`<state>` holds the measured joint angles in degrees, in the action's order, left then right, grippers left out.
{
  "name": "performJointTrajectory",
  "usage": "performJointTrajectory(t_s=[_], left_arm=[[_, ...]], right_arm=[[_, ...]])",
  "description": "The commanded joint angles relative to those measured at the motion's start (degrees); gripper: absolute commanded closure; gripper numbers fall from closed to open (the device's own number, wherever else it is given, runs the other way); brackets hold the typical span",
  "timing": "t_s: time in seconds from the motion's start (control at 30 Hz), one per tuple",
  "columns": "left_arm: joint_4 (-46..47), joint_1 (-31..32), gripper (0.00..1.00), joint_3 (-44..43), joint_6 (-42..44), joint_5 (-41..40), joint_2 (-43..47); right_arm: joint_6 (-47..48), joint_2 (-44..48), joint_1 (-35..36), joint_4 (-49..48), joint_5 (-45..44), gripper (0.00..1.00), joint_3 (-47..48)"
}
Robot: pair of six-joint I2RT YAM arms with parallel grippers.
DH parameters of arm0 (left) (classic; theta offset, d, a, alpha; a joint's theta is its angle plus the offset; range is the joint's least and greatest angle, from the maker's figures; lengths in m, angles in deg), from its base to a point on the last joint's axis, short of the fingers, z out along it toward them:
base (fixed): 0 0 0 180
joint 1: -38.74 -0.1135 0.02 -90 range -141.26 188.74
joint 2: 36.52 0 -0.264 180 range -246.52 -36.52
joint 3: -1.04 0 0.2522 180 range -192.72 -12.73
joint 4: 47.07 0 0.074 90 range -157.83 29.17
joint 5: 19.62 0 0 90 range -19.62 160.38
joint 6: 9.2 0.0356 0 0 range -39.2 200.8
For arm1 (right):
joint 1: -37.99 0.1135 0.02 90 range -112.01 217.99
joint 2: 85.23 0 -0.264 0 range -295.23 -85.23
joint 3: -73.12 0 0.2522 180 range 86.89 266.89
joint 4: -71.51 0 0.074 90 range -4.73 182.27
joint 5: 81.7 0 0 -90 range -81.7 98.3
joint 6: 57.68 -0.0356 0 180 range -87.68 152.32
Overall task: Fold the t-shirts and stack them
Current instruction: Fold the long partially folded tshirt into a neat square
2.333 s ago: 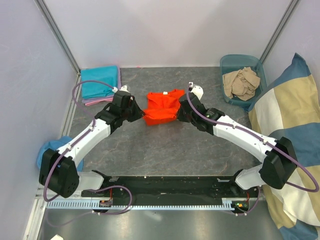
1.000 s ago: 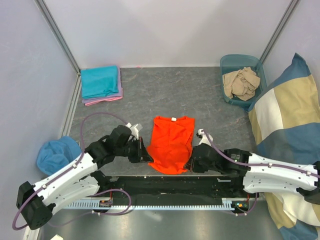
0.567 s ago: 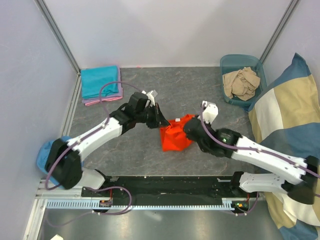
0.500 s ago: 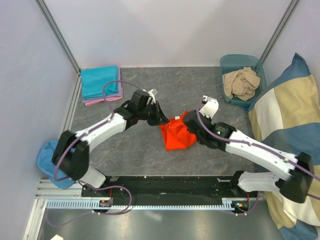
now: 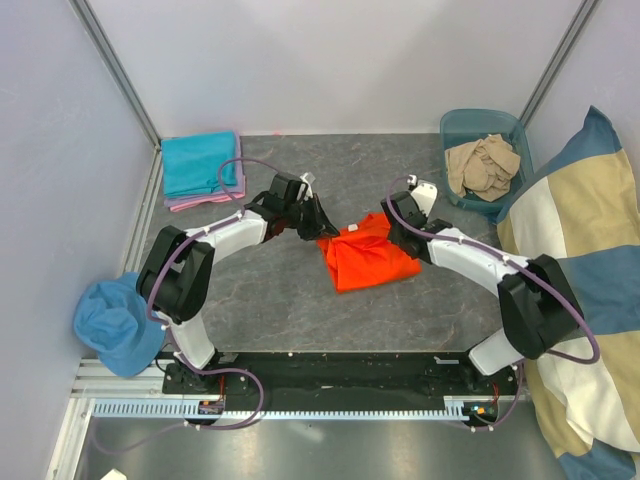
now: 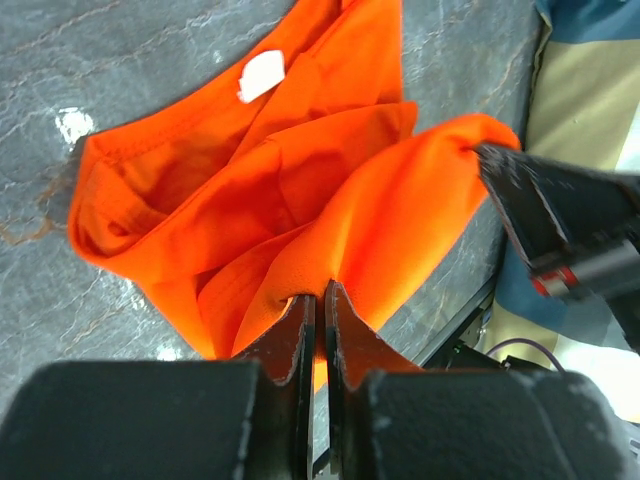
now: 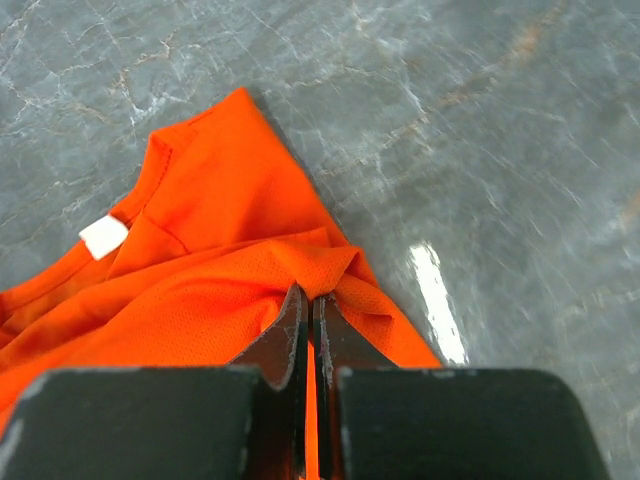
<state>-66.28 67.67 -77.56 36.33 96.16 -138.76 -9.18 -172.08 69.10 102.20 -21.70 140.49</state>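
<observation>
A bright orange t-shirt (image 5: 368, 258) lies bunched and partly folded over itself in the middle of the grey table, its white neck label (image 6: 261, 75) facing up. My left gripper (image 5: 322, 231) is shut on a fold of its left edge (image 6: 320, 283). At the shirt's right upper corner my right gripper (image 5: 392, 228) is shut on another pinch of orange cloth (image 7: 308, 290). A folded teal t-shirt (image 5: 200, 163) rests on a pink-lilac one (image 5: 206, 199) at the back left. Crumpled beige t-shirts (image 5: 483, 165) fill the bin at the back right.
A teal plastic bin (image 5: 455, 127) stands at the back right. A big blue-and-beige cushion (image 5: 580, 290) leans along the right side. A blue cap-like cloth (image 5: 115, 320) lies off the table's left edge. Walls close in the back and the left.
Both grippers carried the orange shirt's near hem from the front of the table up and back, folding it over its upper half. The shirt now lies lower and flatter than half a second ago.
</observation>
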Motion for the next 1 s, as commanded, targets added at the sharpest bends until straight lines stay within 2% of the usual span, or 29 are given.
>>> performJointTrajectory(t_s=[0.0, 0.33, 0.77, 0.97], left_arm=[[3.3, -1.1, 0.98, 0.5, 1.2, 1.7, 1.7], [5.1, -1.7, 0.98, 5.3, -0.5, 3.3, 4.3], [7.7, -1.6, 0.98, 14.5, -4.4, 4.5, 13.6], [8.3, -1.6, 0.98, 17.2, -4.7, 4.7, 15.0]], right_arm=[[6.2, -4.1, -2.9, -5.2, 4.6, 1.0, 5.1], [10.3, -13.3, -5.5, -6.7, 10.5, 1.0, 14.1], [13.0, -16.7, -5.6, -6.6, 14.9, 1.0, 21.7], [14.6, -19.2, -5.6, -6.4, 18.7, 1.0, 26.8]])
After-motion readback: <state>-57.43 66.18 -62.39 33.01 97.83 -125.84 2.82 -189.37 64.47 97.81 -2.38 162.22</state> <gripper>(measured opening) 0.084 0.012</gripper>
